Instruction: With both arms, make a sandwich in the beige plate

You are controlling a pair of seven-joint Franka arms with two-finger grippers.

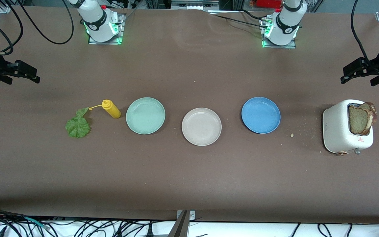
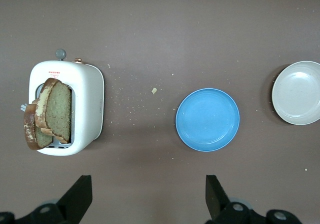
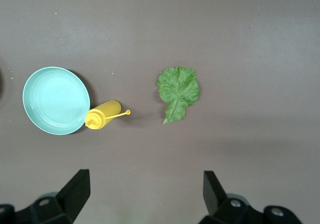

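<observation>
The beige plate (image 1: 201, 126) lies empty mid-table between a mint-green plate (image 1: 145, 115) and a blue plate (image 1: 261, 115); it also shows in the left wrist view (image 2: 299, 92). Two brown bread slices (image 1: 360, 119) stand in a white toaster (image 1: 339, 130) at the left arm's end, also in the left wrist view (image 2: 55, 111). A green lettuce leaf (image 1: 77, 126) lies flat at the right arm's end, also in the right wrist view (image 3: 178, 87). My left gripper (image 1: 349, 75) (image 2: 148, 184) hangs open and empty over bare table by the toaster. My right gripper (image 1: 31, 75) (image 3: 145, 179) hangs open and empty over bare table by the lettuce.
A yellow squeeze bottle (image 1: 111, 109) lies on its side between the lettuce and the mint-green plate. Crumbs (image 1: 291, 135) lie between the blue plate and the toaster. Cables run along the table edge nearest the front camera.
</observation>
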